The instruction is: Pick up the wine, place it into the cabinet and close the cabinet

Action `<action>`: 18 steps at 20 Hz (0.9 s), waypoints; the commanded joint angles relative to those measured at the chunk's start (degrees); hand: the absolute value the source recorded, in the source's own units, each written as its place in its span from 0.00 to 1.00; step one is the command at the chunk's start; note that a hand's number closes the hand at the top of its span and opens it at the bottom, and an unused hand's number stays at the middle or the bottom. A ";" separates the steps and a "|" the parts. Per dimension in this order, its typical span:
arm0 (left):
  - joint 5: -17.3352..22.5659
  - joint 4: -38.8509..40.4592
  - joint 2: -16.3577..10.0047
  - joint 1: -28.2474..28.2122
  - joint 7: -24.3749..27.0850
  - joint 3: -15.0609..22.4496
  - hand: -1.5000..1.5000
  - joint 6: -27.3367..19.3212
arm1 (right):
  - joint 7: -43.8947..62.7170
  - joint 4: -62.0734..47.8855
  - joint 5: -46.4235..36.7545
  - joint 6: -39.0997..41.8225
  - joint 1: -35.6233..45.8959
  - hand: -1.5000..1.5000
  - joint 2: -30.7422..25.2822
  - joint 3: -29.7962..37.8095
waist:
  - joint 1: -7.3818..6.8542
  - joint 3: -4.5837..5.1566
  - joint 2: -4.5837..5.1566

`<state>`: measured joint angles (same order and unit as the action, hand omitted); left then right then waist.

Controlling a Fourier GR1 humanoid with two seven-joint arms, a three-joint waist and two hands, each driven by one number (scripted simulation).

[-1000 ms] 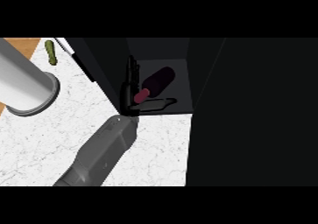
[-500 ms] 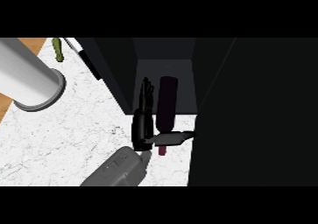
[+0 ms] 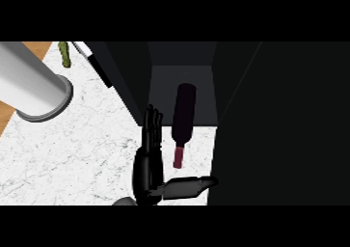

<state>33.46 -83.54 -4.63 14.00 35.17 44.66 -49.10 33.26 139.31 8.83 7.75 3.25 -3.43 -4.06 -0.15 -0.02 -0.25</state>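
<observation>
The dark cabinet (image 3: 179, 72) stands open toward the robot on the white marble counter (image 3: 71, 159). The wine (image 3: 184, 108) lies on its side, body inside the cabinet and red-capped neck pointing back out, so its long axis runs straight away from the robot. The left hand (image 3: 147, 159), fingers straight and grasping nothing, lies parallel just left of it; only a short inward nudge seems needed

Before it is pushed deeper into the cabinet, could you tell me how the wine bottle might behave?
The wine bottle lies on its side, so it would probably roll rather than tip. Its smooth round body may slip along the open robot hand beside it. It looks rigid, probably glass, so fragile.
</observation>
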 commanded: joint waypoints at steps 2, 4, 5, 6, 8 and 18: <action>-4.06 -8.48 -3.63 -7.33 -0.27 1.10 0.00 -2.15 | 1.48 5.51 2.89 0.20 -2.20 0.00 -0.63 1.33 | 0.12 0.01 0.11; -4.91 -10.46 -0.59 -7.87 -0.37 2.01 0.00 -2.50 | 6.64 5.13 0.52 -1.69 2.77 0.00 -0.78 -1.45 | 0.07 0.04 0.14; -5.89 -20.08 -6.48 -9.88 -4.61 5.10 0.00 -5.22 | -2.55 2.39 4.26 3.26 -4.15 0.00 -1.19 2.41 | -0.03 -0.05 0.03; -4.04 -19.12 -8.96 -12.25 -2.15 2.19 0.00 -0.31 | 0.63 7.51 7.26 3.98 -7.41 0.00 -1.76 1.95 | 0.25 -0.02 0.00; -5.97 -22.79 -10.40 -13.27 -3.41 5.04 0.00 -1.86 | 6.69 5.22 9.02 1.48 0.40 0.00 -2.07 1.62 | -0.22 0.01 0.01; -3.95 -31.92 -23.72 -24.04 -0.97 2.77 0.00 9.76 | 4.27 2.81 7.48 7.15 -1.42 1.00 -2.43 -1.24 | -0.21 0.03 0.12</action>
<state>29.04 -111.06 -22.48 -5.37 33.28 48.41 -43.29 36.14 138.90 10.90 14.12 1.75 -5.54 -5.45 -0.05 -0.02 -0.18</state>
